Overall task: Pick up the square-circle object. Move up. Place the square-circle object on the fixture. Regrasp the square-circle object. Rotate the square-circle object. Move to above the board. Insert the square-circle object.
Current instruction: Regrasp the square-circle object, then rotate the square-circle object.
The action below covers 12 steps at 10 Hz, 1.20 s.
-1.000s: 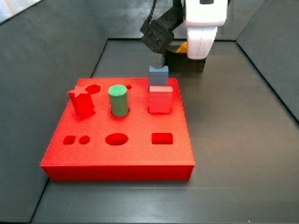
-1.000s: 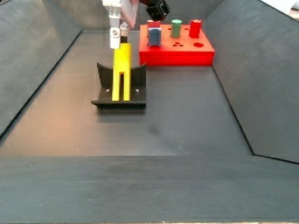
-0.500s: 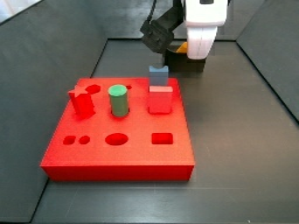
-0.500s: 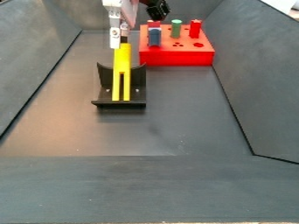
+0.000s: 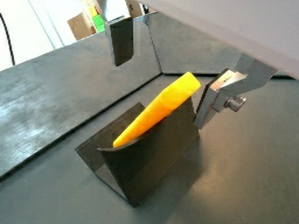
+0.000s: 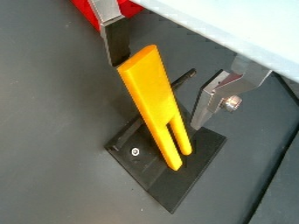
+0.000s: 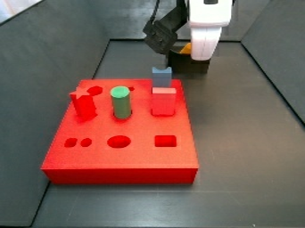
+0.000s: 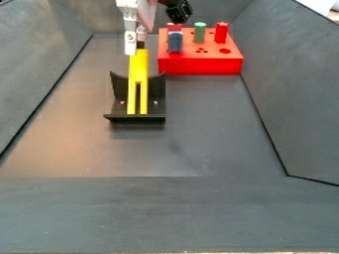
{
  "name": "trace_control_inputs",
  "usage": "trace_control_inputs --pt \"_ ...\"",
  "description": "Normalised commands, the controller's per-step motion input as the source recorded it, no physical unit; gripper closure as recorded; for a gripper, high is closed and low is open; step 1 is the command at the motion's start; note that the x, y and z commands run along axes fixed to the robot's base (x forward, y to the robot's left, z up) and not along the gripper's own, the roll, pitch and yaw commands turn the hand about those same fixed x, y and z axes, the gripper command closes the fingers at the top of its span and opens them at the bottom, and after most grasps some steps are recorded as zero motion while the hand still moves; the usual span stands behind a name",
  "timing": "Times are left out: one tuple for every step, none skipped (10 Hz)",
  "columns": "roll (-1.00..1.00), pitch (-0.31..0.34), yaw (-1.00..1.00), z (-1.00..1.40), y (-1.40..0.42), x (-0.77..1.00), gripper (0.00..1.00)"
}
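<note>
Wrist views both show the square-circle object (image 6: pixel 156 103) leaning in the fixture (image 6: pixel 170 166), its lower end forked and down by the base plate, its upper end rising between the two fingers (image 6: pixel 215 94) of the hand (image 6: pixel 163 61). The fingers stand spread on either side of the rod's top and neither appears to touch it, so the rod rests on the fixture alone; this looks like the parked stage ahead of the regrasp, with the fixture propping the piece so the hand can take it at a different place. In a side view the rod (image 8: pixel 137 77) has its long axis running from the near base up and away toward the hand (image 8: pixel 134 35), tilted rather than upright, with the board (image 8: pixel 200 55) just right of it on the surface (image 8: pixel 199 139), further back.
</note>
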Motion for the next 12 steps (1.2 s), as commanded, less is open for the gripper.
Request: trace_control_inputs --pt "-0.02 0.211 0.08 0.01 -0.02 0.08 0.0" --pt "-0.02 0.211 0.08 0.01 -0.02 0.08 0.0" --pt "-0.02 0.211 0.08 0.01 -0.02 0.08 0.0" --pt "-0.02 0.211 0.08 0.01 -0.02 0.08 0.0" --pt "-0.02 0.211 0.08 0.01 -0.02 0.08 0.0" --pt "-0.02 0.211 0.08 0.01 -0.02 0.08 0.0" --pt "0.0 0.0 0.0 0.17 0.5 0.0 1.0" --pt "0.0 0.0 0.0 0.78 0.2 -1.0 1.0" --pt "-0.01 -0.009 0.0 0.78 0.19 -1.0 1.0" --pt "-0.03 -0.012 -0.02 0.76 0.17 -1.0 1.0" --pt "-0.05 -0.01 -0.03 0.75 0.16 -1.0 1.0" --pt "-0.06 -0.002 -0.04 0.73 0.15 -1.0 1.0"
